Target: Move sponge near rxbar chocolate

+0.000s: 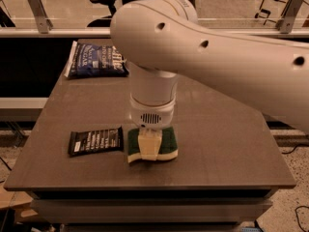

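Cream gripper (149, 146) over green-yellow sponge (169, 141)

Lying flat on the far left corner of a grey table (227, 144): a crinkled dark blue chip bag (96, 59). Behind it, a rail with metal brackets (37, 4); beyond, an office chair (104, 0).

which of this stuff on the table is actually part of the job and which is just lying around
Part of the job: sponge; black-wrapped bar right beside it; gripper, down over the sponge.
Just lying about: blue chip bag, at a far corner of the table.
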Controlling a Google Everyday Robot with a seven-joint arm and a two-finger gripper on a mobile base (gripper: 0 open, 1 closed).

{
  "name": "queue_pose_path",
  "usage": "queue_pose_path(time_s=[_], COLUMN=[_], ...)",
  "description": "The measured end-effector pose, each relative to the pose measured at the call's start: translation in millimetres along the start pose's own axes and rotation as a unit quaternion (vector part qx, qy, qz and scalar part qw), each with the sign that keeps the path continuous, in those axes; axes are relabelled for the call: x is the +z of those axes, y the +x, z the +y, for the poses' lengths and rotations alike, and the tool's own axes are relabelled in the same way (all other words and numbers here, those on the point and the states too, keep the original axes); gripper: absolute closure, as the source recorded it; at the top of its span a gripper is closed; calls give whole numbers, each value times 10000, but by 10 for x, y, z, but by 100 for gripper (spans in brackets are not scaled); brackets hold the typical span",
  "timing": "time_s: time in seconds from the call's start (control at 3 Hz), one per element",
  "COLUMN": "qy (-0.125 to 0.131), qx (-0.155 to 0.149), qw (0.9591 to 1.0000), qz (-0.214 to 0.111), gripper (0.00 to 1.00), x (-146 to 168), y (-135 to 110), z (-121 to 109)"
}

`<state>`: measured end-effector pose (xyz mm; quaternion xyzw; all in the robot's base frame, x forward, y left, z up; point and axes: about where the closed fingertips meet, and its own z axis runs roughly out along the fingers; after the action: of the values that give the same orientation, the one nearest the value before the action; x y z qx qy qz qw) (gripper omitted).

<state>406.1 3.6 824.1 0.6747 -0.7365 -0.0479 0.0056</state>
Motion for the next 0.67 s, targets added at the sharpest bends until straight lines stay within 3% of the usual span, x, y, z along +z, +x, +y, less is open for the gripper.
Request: queue_pose_path(time_s=[0.67], qy=[52], qx=[-3], qw=[10000], qz=[-27], gripper=[11], x=[-21], y=[-10], z=[3])
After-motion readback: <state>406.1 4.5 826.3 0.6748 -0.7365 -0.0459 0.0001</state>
